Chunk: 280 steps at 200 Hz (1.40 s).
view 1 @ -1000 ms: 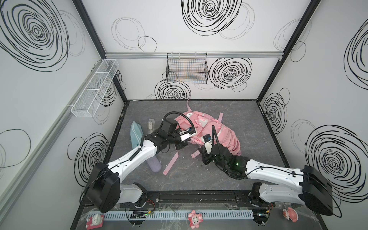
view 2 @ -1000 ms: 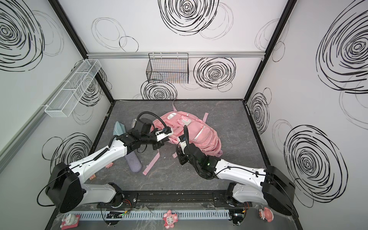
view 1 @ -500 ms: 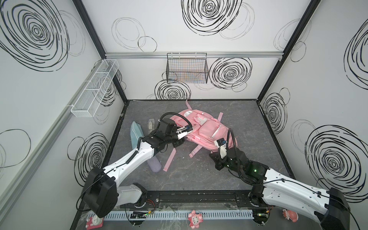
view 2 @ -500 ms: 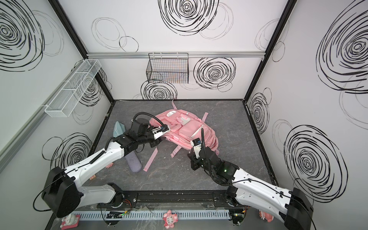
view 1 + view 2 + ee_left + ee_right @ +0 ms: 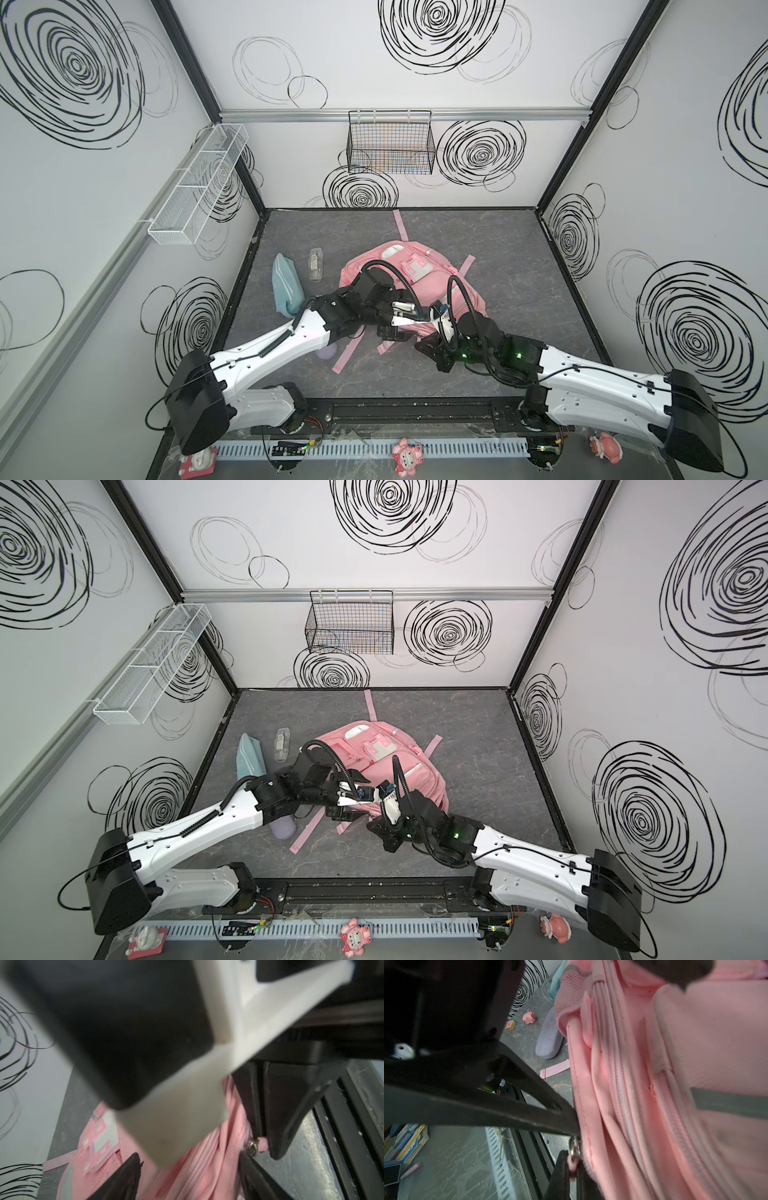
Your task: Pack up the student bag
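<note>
- The student bag [image 5: 415, 270] lies mid-surface [image 5: 503, 249].
- The left claw [image 5: 188, 1159] is apart over its fabric; the right claw [image 5: 571, 1164] is clamped on the zipper pull [image 5: 261, 1144].
- A teal pouch [image 5: 286, 286] and a lilac case [image 5: 327, 353] lie to its left; both arms cover its near edge.

student bag [image 5: 415, 270] at bench [image 5: 519, 257] centre | pouch [image 5: 284, 286], small box [image 5: 316, 264] left of it, by left edge | glasses case [image 5: 327, 354] front-left of bag

A robotics lab cell: white wall panels [image 5: 340, 54] with black scribbled spirals, black frame posts [image 5: 185, 58], a marbled worktop [image 5: 498, 249], a wire basket [image 5: 390, 145] and mesh tray [image 5: 195, 187] on the walls, left arm [image 5: 266, 353] and right arm [image 5: 602, 382] mounted on a rail [image 5: 415, 409] at its front edge.
</note>
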Available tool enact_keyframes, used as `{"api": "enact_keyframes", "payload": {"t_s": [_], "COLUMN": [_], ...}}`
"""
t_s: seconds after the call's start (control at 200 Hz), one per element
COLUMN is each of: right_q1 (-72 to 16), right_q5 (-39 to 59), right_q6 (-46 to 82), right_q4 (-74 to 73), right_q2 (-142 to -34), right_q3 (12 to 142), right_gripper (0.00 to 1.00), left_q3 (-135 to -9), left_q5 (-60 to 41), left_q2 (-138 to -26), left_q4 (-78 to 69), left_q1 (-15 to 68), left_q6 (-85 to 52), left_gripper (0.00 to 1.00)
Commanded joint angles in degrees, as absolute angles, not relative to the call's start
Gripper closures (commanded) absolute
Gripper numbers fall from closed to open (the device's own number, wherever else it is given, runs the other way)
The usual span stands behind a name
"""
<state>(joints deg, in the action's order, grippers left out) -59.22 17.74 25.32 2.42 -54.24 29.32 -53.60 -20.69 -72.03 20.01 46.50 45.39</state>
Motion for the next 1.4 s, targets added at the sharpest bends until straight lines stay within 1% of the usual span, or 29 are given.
{"api": "enact_keyframes", "payload": {"t_s": [0.0,0.09,0.195,0.23,0.27,0.32,0.385,0.475,0.585,0.615,0.65,0.705,0.755,0.8,0.855,0.9,0.935,0.99,1.03,1.04,1.216,1.396], "right_q1": [-59.37,-59.16,-58.68,-58.42,-57.92,-57.13,-56.07,-55.16,-54.29,-54.25,-54.25,-54.23,-54.17,-54.14,-54.09,-53.99,-53.82,-53.56,-53.41,-53.3,-50.96,-45.98], "right_q5": [17.9,17.49,16.52,16.21,16.21,16.74,17.83,18.34,19.34,19.73,20.25,20.7,20.97,21.23,21.49,21.64,21.76,21.94,21.87,21.88,19.0,17.81], "right_q6": [24.73,24.87,25.38,25.56,25.73,25.97,26.1,26.19,26.19,26.24,26.28,26.56,26.54,26.55,26.46,26.37,26.36,26.35,26.36,26.37,27.35,30.33], "right_q4": [-6.33,-6.58,-6.93,-7.16,-7.16,-7.21,-7.6,-7.73,-8.42,-8.88,-9.49,-10.1,-10.23,-9.99,-9.51,-8.95,-8.48,-7.49,-6.6,-6.31,4.08,16.88], "right_q2": [-51.22,-50.17,-49.33,-49.06,-48.96,-48.87,-48.87,-48.92,-49.54,-49.61,-49.73,-49.88,-49.92,-49.84,-49.67,-49.49,-49.3,-49.06,-48.83,-48.81,-46.93,-42.72], "right_q3": [31.62,30.89,30.03,29.82,29.71,29.71,29.76,29.95,29.96,29.97,29.97,30.17,30.31,30.58,30.97,31.26,31.45,31.73,31.94,32.0,33.35,32.46], "right_gripper": [1.0,1.0,1.0,1.0,1.0,1.0,1.0,1.0,1.0,1.0,1.0,1.0,1.0,1.0,1.0,1.0,1.0,1.0,1.0,1.0,1.0,1.0], "left_q3": [-54.59,-52.48,-52.19,-52.74,-53.21,-53.26,-52.85,-51.65,-50.48,-50.16,-49.86,-49.89,-50.09,-50.1,-50.09,-50.19,-50.18,-50.18,-50.1,-50.1,-49.35,-49.22], "left_q5": [-24.15,-23.67,-24.44,-25.08,-25.46,-25.83,-26.35,-26.48,-26.17,-25.93,-25.24,-24.71,-23.98,-22.82,-21.54,-20.73,-20.27,-19.88,-19.49,-19.29,-14.16,-12.71], "left_q2": [-72.69,-72.6,-73.44,-73.8,-73.87,-73.62,-72.47,-70.88,-70.03,-70.02,-70.2,-70.88,-71.51,-72.02,-72.42,-72.71,-72.69,-72.6,-72.47,-72.37,-70.99,-69.29], "left_q4": [25.32,23.21,22.73,23.17,23.24,22.99,22.63,22.05,21.38,20.97,20.25,19.89,19.85,19.31,19.0,19.02,18.98,19.06,19.13,19.15,16.79,13.64], "left_q1": [46.45,46.33,46.35,46.34,46.36,46.33,46.33,46.25,46.33,46.44,46.5,46.53,46.54,46.51,46.43,46.45,46.41,46.41,46.48,46.47,44.92,40.52], "left_q6": [48.25,48.57,48.69,48.57,48.14,47.91,47.99,48.25,48.25,48.24,47.98,48.11,48.42,48.36,48.34,48.56,48.72,48.78,48.86,48.93,47.7,46.16], "left_gripper": [0.26,0.32,0.43,0.44,0.42,0.36,0.32,0.3,0.31,0.33,0.38,0.54,0.64,0.66,0.72,0.73,0.76,0.89,0.95,1.0,1.0,1.0]}}
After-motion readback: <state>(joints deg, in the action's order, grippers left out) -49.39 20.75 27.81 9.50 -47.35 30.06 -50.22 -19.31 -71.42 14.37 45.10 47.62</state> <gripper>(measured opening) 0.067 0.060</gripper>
